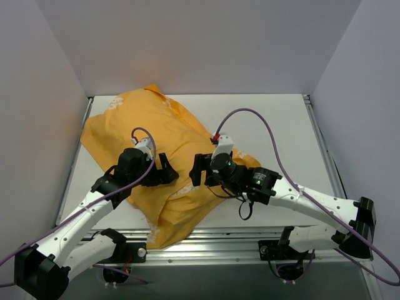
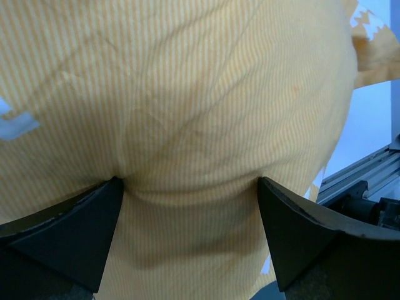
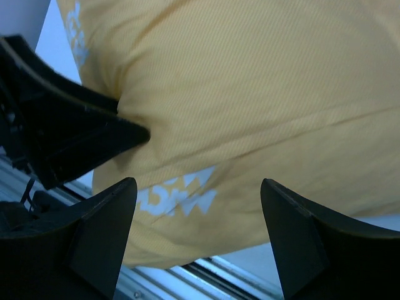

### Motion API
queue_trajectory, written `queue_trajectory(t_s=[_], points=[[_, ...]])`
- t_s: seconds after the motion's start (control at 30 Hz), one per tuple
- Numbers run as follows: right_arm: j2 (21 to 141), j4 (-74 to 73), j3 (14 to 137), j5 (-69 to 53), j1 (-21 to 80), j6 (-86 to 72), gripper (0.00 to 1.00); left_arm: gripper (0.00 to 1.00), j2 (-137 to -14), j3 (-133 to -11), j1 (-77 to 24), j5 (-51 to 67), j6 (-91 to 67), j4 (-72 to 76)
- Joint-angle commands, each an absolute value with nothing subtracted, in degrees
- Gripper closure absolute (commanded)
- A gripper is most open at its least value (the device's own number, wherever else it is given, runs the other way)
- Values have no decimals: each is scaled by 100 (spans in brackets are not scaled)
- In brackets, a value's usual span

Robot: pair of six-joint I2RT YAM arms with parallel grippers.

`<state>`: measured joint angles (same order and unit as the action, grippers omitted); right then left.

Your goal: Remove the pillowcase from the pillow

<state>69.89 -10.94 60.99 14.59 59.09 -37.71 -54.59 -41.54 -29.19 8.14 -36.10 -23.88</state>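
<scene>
The orange-yellow pillowcase (image 1: 150,134) lies diagonally across the table, bulging, with pale printed patches. It fills the left wrist view (image 2: 187,94) and the right wrist view (image 3: 250,81). The white pillow is hidden inside it. My left gripper (image 1: 167,170) is open, its two fingertips (image 2: 94,219) pressed into the fabric with a bulge between them. My right gripper (image 1: 199,172) is open, facing the left one from the right, its jaws straddling the case's lower edge (image 3: 197,200) without touching it. A left finger (image 3: 94,134) pokes the case in the right wrist view.
The white table (image 1: 275,125) shows to the right of the case. An aluminium rail (image 1: 237,240) runs along the near edge, also in the right wrist view (image 3: 206,275). Grey walls enclose the left, back and right sides.
</scene>
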Motion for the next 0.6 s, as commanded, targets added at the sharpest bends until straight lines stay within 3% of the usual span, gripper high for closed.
queue_trajectory(t_s=[0.0, 0.2, 0.33, 0.43, 0.57], points=[[7083, -1327, 5977, 2390, 6520, -4693, 25, 2, -5563, -4192, -3041, 677, -3806, -1802], [7627, -1389, 5985, 2619, 6855, -4931, 26, 0, -5625, -4184, -3102, 510, -3893, -1740], [7927, -1476, 5907, 2909, 6864, -4975, 37, 8, -5651, -4184, -3103, 396, -3937, -1758], [8033, -1459, 5757, 2953, 6855, -5010, 53, 12, -5678, -4219, -3102, 255, -3937, -1784], [7954, -1450, 5415, 2935, 6777, -5089, 89, 17, -5792, -4271, -3103, 141, -3937, -1793]])
